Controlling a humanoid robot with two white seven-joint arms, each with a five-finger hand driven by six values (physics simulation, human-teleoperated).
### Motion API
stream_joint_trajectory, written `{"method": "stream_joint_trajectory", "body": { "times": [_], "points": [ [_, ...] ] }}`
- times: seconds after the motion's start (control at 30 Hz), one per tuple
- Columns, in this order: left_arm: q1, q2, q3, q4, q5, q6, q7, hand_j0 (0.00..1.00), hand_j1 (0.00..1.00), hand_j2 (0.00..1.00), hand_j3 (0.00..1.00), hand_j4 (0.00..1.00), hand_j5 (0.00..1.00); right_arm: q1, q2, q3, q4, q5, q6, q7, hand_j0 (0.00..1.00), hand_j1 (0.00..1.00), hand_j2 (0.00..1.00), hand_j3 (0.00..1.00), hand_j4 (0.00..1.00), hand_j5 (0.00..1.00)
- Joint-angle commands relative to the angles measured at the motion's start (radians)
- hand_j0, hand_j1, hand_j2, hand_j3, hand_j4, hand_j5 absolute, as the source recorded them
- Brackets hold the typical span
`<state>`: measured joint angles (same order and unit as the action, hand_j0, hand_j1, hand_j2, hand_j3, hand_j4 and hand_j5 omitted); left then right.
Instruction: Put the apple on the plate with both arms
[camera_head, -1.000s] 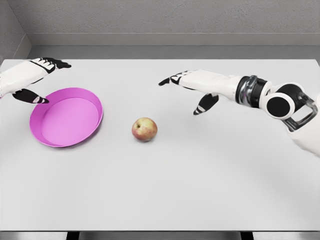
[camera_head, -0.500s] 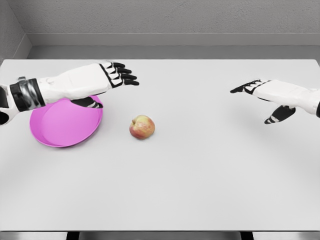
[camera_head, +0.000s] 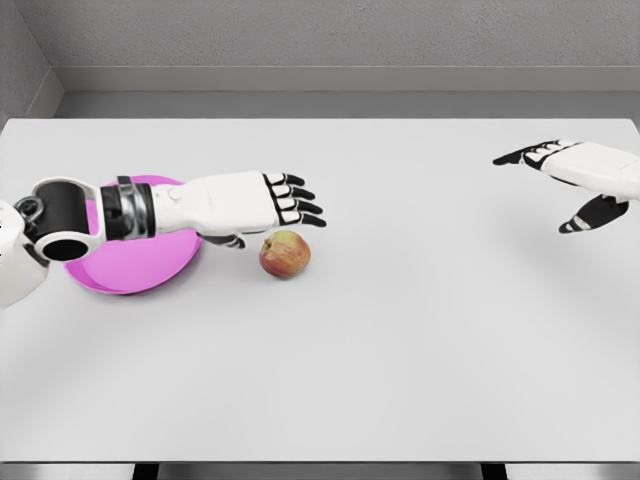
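Left hand hovers with fingers spread, holding nothing; the apple sits on the desk just below them, ready for grasping. Plate lies behind the wrist. Right hand, also open, waits far right.

plate half hidden under left arm, right hand cut off at 3 o'clock edge, wrist unseen

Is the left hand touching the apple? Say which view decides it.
Cannot tell. In the head view the left hand hovers open just above the apple, but no clear gap or contact shows.
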<state>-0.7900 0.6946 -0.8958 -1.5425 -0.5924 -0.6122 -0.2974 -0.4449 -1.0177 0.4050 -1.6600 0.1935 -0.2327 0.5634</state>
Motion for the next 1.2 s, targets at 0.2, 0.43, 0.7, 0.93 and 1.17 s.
{"method": "stream_joint_trajectory", "body": {
  "times": [0.2,0.43,0.7,0.93,1.17],
  "points": [
    [-0.038,-0.050,-0.084,0.028,-0.050,0.001,-0.051,1.00,1.00,1.00,1.00,1.00,1.00,0.003,-0.004,0.000,-0.030,-0.003,0.000,0.000,1.00,1.00,1.00,1.00,1.00,1.00],
    [-0.044,-0.073,-0.112,0.033,-0.089,0.001,-0.052,1.00,1.00,1.00,1.00,1.00,1.00,0.005,-0.004,0.000,-0.030,-0.003,-0.002,0.000,1.00,1.00,1.00,1.00,1.00,1.00],
    [-0.049,-0.106,-0.120,0.110,-0.106,0.001,-0.061,1.00,1.00,1.00,1.00,1.00,1.00,0.009,-0.002,0.000,-0.035,-0.002,-0.002,0.000,1.00,1.00,1.00,1.00,1.00,1.00],
    [-0.066,-0.110,-0.152,0.111,-0.106,0.001,-0.081,0.99,0.99,0.99,0.99,0.99,0.99,0.008,0.002,-0.005,-0.035,-0.002,0.001,0.000,1.00,1.00,1.00,1.00,1.00,1.00],
    [-0.071,-0.110,-0.150,0.134,-0.106,0.001,-0.081,0.57,0.57,0.57,0.57,0.57,0.57,0.009,0.002,-0.011,-0.037,-0.003,0.001,0.000,1.00,1.00,1.00,1.00,1.00,1.00]
  ]
}}
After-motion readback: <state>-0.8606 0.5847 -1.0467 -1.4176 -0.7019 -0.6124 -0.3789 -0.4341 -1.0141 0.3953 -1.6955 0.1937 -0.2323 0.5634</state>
